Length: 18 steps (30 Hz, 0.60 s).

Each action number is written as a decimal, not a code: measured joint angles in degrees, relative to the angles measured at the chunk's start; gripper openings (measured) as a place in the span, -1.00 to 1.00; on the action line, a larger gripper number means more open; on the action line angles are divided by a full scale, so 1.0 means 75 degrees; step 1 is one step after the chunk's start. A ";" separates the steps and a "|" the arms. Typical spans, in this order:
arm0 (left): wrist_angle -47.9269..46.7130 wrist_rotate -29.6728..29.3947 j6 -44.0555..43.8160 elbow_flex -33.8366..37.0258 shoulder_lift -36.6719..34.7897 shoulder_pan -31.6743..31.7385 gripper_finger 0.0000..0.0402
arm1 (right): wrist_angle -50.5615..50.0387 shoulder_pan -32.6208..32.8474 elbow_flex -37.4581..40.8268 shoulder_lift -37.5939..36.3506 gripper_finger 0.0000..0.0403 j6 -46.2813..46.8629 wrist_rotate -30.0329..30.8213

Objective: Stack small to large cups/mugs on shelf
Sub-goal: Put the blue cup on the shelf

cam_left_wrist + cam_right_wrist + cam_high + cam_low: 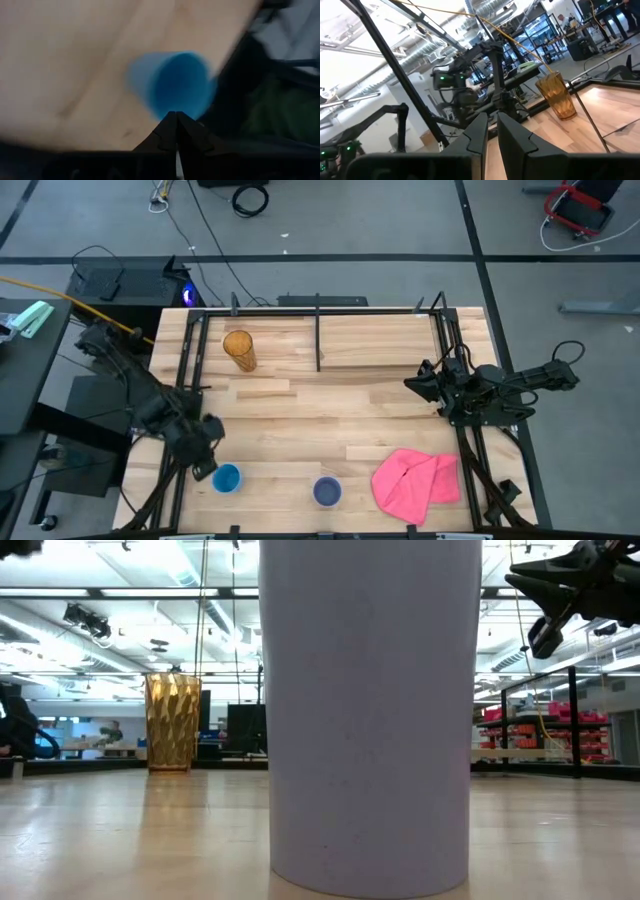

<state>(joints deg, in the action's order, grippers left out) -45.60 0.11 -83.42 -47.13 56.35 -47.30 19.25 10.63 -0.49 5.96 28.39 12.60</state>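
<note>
The short bright blue cup (227,478) stands open side up on the tabletop near the front left. It is in the middle of the left wrist view (172,82). My left gripper (206,467) is shut, its tips (176,120) pointing toward the cup's rim. The lavender-blue cup (327,491) stands at the front middle, right in front of the low camera (370,720). The amber ribbed tumbler (239,350) stands upright at the far left (173,722), by the shelf's pale board (385,340) and black rods. My right gripper (415,383) hangs slightly open and empty above the table's right side (491,125). My left gripper's shut fingertips (170,122) come slanting down toward the blue cup's rim (175,107) on its left side. I cannot tell whether they touch it. The cup stands on its base on the table.
A pink cloth (418,480) lies crumpled at the front right. Black frame rods run along the table's left (185,380) and right (465,430) sides, and a thin upright post (318,330) stands at the far middle. Bare wood lies across the table's middle.
</note>
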 joint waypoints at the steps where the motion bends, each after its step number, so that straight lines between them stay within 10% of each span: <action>1: 0.0218 -0.0154 -0.0070 -0.0001 0.0093 -0.0153 -0.94 | 0.0003 -0.0002 0.0000 0.0000 -0.75 0.0022 0.0000; 18: -0.0690 -0.0013 -0.1504 0.0002 0.1068 -0.0793 -0.85 | -0.0314 0.0000 -0.0003 0.0000 -0.75 0.0234 0.0003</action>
<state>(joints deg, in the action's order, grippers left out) -50.78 0.01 -94.70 -47.11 64.36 -53.24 16.89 10.63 -0.51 5.96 30.14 12.62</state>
